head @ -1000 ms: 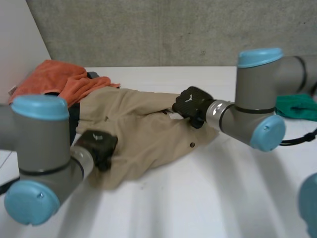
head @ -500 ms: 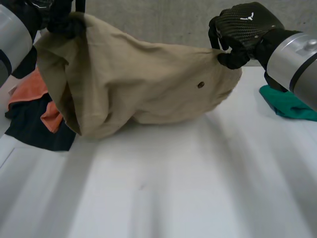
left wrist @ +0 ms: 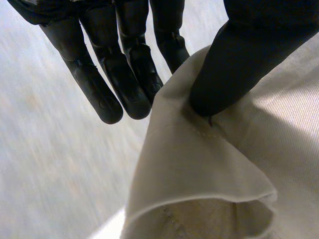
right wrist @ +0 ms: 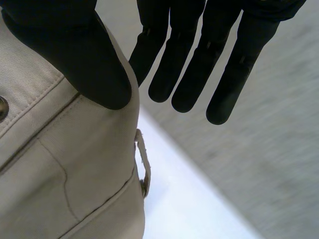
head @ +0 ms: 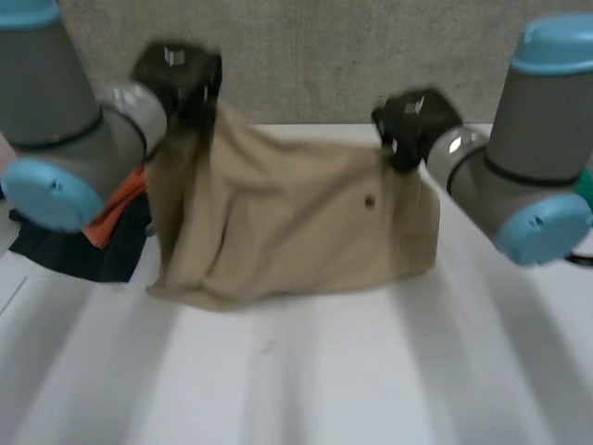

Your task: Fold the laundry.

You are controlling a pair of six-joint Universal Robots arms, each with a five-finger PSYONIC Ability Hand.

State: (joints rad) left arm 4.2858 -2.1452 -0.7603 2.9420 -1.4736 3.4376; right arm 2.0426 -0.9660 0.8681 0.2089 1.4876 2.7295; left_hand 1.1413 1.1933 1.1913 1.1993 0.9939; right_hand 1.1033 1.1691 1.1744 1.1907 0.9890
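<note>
My left hand pinches one raised corner of the beige trousers between thumb and straight fingers, and my right hand pinches the waistband at the other raised corner, thumb pressed near the button. The trousers hang stretched between both hands, lower edge on the white table, with an orange cloth and a dark cloth just beside them at my left
</note>
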